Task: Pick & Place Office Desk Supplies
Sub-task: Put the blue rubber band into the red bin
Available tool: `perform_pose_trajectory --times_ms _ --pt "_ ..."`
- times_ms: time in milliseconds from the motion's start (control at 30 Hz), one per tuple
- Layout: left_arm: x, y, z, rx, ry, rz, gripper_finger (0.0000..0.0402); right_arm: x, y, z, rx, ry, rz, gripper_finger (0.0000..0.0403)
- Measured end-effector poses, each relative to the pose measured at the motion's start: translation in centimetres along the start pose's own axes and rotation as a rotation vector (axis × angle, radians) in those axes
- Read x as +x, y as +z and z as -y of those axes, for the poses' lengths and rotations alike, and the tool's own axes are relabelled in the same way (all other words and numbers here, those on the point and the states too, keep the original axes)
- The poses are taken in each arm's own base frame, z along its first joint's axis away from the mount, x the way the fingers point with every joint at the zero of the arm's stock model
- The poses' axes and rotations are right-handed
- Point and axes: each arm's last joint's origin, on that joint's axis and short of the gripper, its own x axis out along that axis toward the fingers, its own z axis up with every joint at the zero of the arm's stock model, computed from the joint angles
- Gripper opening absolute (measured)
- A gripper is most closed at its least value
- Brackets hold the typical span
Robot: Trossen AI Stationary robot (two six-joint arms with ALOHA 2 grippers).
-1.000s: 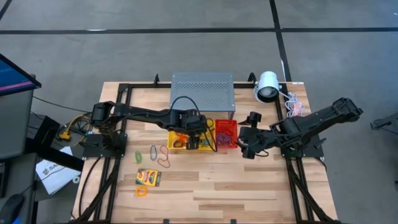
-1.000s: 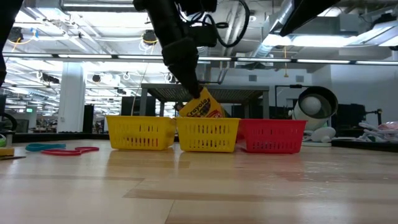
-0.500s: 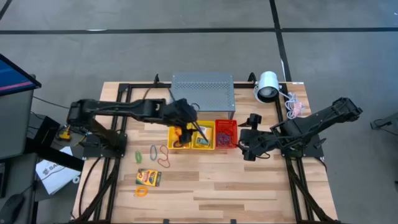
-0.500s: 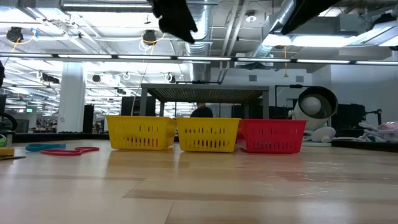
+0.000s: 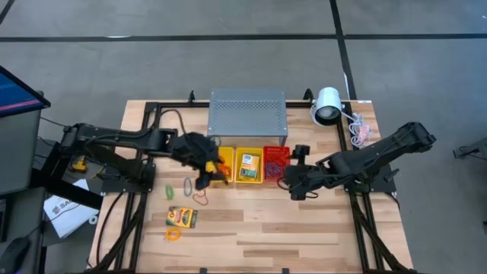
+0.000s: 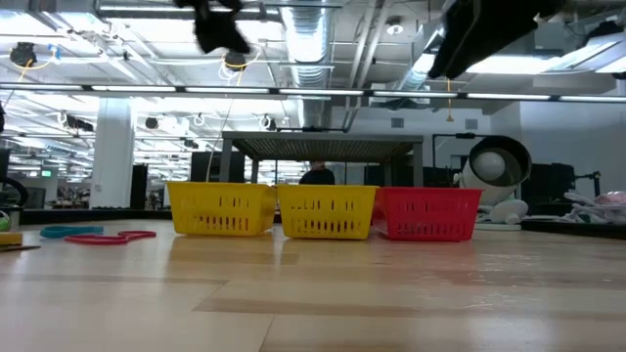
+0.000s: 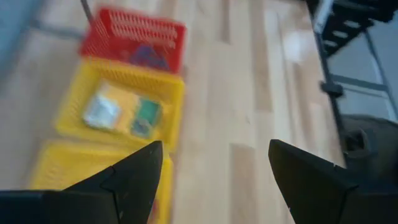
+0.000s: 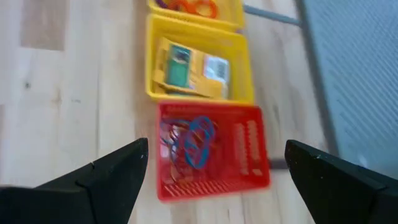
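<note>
Yellow-and-green card box [image 5: 182,218] lies flat near the table's left front, an orange loop [image 5: 173,234] just beside it toward the front edge; further loops [image 5: 195,187] lie between it and the baskets. A second box [image 8: 189,70] already rests in the middle yellow basket [image 5: 248,179], blue loops [image 8: 196,142] in the red basket [image 5: 276,152]. Left gripper [image 5: 205,172] hangs over the left yellow basket's front rim, fingers [image 7: 134,177] spread and empty. Judged step: reach for the next loose item. Recommended: descend square over the loops, pinch one strand only, and lift clear of the rim before crossing. Right gripper [image 5: 293,186] waits right of the red basket, fingers [image 8: 112,177] spread, nothing between them.
</note>
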Motion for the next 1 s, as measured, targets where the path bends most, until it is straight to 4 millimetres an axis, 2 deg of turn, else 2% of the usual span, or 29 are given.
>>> perform_pose_trajectory --times_ms 233,500,767,1000 --pt "-1.5 -4.1 1.1 -0.176 -0.063 -0.068 0.0289 1.3 1.9 -1.6 -0.088 0.109 0.118 0.0368" --pt "-2.2 -7.8 1.4 -0.336 0.089 -0.289 0.0289 1.7 2.5 -1.7 -0.036 0.128 0.162 0.0368" --pt "0.6 -11.6 -0.5 -0.405 0.349 -0.388 0.0289 1.6 3.2 -1.9 0.044 0.142 0.217 0.0368" --pt "2.5 -14.9 -2.3 -0.583 0.473 -0.443 0.0289 2.6 3.1 -2.5 0.037 0.139 0.191 0.0368"
